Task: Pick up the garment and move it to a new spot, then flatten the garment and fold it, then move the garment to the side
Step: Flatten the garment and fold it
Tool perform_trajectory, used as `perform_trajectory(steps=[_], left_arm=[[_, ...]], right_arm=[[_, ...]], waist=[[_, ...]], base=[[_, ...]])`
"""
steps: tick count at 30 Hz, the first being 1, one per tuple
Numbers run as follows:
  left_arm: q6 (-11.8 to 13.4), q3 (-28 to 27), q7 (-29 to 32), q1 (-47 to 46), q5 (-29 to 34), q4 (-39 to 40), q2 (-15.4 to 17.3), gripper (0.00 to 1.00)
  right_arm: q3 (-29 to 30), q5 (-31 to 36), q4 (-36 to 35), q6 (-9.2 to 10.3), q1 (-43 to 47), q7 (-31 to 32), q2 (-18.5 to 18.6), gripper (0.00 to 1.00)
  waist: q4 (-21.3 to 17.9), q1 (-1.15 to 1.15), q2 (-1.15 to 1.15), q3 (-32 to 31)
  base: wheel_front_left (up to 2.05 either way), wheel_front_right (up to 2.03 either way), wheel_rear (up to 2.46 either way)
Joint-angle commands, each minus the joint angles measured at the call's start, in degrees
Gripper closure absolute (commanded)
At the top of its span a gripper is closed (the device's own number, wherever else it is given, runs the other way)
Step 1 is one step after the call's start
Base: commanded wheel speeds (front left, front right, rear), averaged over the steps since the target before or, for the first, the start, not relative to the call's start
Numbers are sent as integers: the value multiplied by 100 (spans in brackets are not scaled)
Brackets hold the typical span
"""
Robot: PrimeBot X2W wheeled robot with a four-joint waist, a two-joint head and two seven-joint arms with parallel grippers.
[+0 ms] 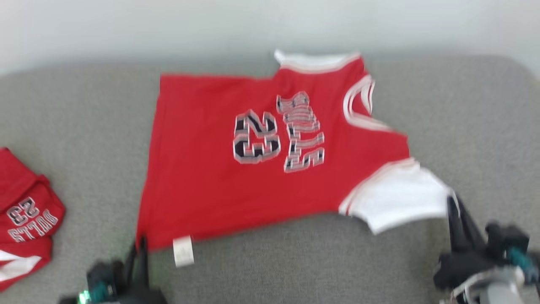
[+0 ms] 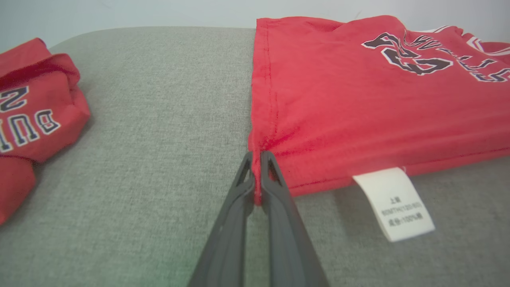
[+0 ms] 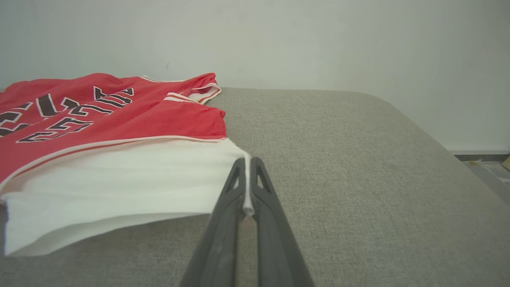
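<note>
Left gripper (image 2: 257, 158) clenches garment (image 1: 253, 169) hem corner (image 2: 263, 139), right gripper (image 3: 247, 164) clenches white sleeve (image 3: 119, 175); long axis lies between them along bench (image 1: 295, 261) near edge.

The head camera looks steeply down from behind the left claw (image 1: 141, 244) and right claw (image 1: 453, 203) onto the red jersey (image 1: 198, 169). Each wrist camera sits low and close behind its own claw, skimming along the grey cushion (image 3: 358, 179). All three views share the jersey's printed number (image 1: 255, 137).
</note>
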State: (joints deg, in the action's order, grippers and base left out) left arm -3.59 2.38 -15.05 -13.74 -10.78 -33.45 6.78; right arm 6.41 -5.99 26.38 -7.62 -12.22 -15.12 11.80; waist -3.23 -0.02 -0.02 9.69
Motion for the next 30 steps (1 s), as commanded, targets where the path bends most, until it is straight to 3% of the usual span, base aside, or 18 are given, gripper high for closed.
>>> perform_trajectory(steps=[1, 17, 30], left_arm=[[-4, -54, -18, 207, 22, 7, -15, 100], [-269, -564, -18, 1799, 255, 120, -297, 100], [-304, -728, -18, 2337, 245, 218, -378, 100]], right_arm=[[51, -32, -16, 26, 157, -1, -5, 100], [-381, -122, -161, 25, 2197, -1, -283, 100], [-381, -151, -438, 25, 2931, -1, -193, 100]], waist=[[-13, 2, 2, -635], [-105, 2, 2, -1419], [-180, 2, 2, -1373]], base=[[0, 0, 0], [0, 0, 0], [0, 0, 0]])
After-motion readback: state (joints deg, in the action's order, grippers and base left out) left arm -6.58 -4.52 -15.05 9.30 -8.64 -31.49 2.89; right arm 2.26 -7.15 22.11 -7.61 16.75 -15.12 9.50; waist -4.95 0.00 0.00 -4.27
